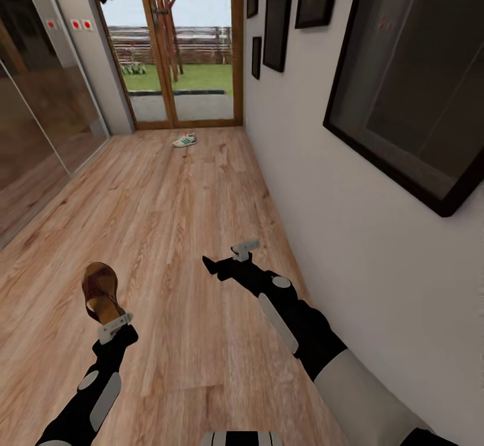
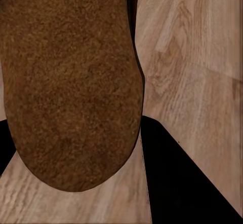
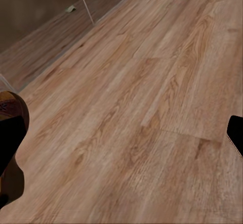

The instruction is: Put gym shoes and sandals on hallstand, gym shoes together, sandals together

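Stretching toward a glazed door [image 1: 185, 42], the floor [image 1: 175, 217] is seen with one gym shoe [image 1: 185, 140] left lying just before that door. Well short of the door, a sandal [image 1: 99, 291] is held pinched in the left gripper [image 1: 113, 325], raised for carrying; the right gripper [image 1: 243, 249] is empty, its spread undeterminable.

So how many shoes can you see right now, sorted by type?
Brown sandals: 1, the sandal held up off the floor in the left gripper.
White sneakers: 1, the gym shoe lying on the wood floor near the glass door.
Total: 2 shoes.
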Tool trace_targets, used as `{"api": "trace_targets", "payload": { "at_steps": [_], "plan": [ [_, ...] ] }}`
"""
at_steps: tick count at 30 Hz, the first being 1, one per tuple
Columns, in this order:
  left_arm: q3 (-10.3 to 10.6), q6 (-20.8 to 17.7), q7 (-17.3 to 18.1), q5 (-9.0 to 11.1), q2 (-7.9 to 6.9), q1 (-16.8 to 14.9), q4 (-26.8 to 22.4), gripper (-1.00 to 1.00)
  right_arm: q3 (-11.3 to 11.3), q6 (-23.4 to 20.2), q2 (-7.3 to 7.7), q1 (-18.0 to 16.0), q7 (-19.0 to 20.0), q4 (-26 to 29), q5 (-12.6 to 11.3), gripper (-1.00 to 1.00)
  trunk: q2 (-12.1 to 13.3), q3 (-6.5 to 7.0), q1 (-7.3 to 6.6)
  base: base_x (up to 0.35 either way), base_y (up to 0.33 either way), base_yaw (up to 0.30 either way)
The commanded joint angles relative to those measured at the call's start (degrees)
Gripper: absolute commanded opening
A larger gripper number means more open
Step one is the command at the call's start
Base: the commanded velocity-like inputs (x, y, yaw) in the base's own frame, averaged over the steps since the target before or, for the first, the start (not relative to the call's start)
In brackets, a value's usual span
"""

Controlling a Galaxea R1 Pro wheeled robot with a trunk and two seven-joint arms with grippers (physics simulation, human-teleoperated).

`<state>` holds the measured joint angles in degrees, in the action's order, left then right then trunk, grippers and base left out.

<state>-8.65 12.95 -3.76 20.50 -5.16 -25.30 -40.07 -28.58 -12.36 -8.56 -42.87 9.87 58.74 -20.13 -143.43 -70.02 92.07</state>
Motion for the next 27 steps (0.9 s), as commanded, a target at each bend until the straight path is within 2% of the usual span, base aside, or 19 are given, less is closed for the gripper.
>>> {"api": "trace_targets", "payload": {
  "at_steps": [1,15,27],
  "plan": [
    [0.1,0.1,-0.2,0.2,-0.02,0.0,0.0,-1.00,0.0,-0.3,0.02,0.0,0.1,0.0,-0.4,1.00,0.0,0.28,-0.03,0.000,0.000,0.000],
    [0.1,0.1,-0.4,0.2,0.05,0.0,0.1,-1.00,0.0,-0.5,0.10,0.0,0.0,0.0,-0.2,1.00,0.2,3.67,-0.39,0.000,0.000,0.000],
    [0.1,0.2,-0.4,0.2,0.06,0.2,0.0,-1.00,0.0,-0.4,0.18,0.0,0.1,-0.2,-0.1,1.00,0.2,3.67,-0.39,0.000,0.000,0.000]
  ]
}}
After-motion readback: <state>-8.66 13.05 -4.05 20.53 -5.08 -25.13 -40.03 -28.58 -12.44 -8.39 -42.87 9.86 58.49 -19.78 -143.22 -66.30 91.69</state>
